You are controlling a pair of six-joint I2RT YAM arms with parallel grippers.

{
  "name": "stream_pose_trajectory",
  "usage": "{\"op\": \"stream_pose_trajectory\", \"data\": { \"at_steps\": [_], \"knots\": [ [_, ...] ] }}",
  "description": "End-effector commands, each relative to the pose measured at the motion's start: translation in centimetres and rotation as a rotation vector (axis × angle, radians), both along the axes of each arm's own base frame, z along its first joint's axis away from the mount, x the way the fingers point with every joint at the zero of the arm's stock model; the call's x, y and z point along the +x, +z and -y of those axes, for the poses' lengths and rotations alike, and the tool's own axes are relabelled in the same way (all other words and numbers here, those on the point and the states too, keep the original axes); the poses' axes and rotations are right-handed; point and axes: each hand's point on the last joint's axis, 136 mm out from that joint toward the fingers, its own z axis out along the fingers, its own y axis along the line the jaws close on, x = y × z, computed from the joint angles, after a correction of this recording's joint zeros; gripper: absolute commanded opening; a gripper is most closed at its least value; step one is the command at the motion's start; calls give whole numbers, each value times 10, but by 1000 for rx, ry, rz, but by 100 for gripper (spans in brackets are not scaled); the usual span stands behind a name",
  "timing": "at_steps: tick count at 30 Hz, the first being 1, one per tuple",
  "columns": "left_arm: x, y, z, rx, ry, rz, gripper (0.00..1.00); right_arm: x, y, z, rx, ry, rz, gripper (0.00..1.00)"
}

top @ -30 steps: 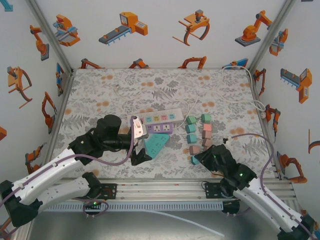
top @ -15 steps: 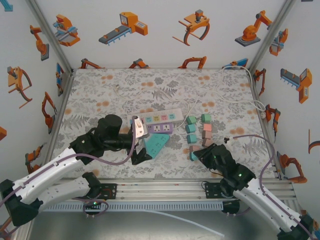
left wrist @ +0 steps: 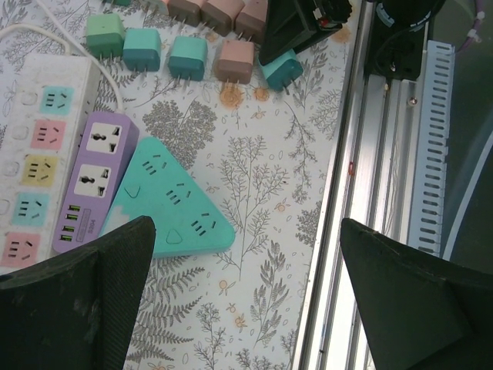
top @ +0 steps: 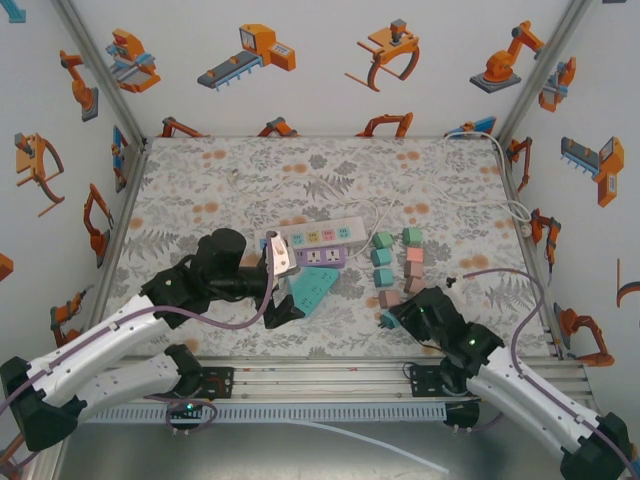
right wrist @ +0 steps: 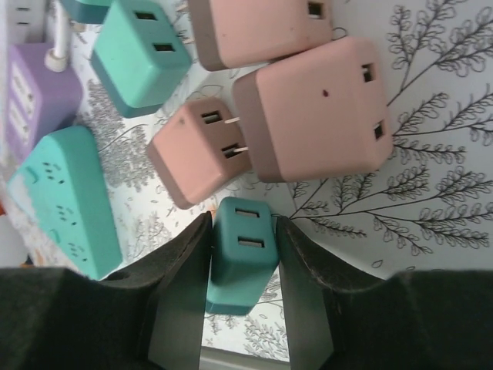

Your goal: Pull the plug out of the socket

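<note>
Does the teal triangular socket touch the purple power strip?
Touching. In the left wrist view the teal triangular socket lies flush against the purple power strip, no gap.

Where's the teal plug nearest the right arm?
In the right wrist view, the small teal square plug sits between the right pincer's fingers, on the table's near right, beside a pink plug.

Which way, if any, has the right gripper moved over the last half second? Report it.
Yes, slightly: the right gripper, flanking the teal plug, has moved down toward the table.
</note>
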Motion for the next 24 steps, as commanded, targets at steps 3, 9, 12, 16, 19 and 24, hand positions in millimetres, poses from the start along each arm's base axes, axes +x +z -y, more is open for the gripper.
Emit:
{"op": "stream_pose_trajectory", "data": {
  "at_steps": [3, 9, 12, 16, 19, 24],
  "knots": [
    [-1, -2, -4, -1, -2, 43, 97, 5, 5, 8, -54, -47, -14, 41],
    [2, -2, -4, -3, 8, 59, 97, 6, 16, 13, -73, -60, 8, 46],
    [2, -2, -3, -4, 6, 56, 97, 6, 26, 15, -62, -64, 33, 51],
    [3, -3, -1, -2, 6, 53, 97, 5, 44, 17, -72, -34, 74, 56],
    [9, -2, -2, 1, 37, 61, 97, 10, 69, 24, -124, -22, 145, 58],
    [32, 2, -8, -3, 173, 99, 97, 29, 131, 52, -454, 23, 326, 73]
  ]
}}
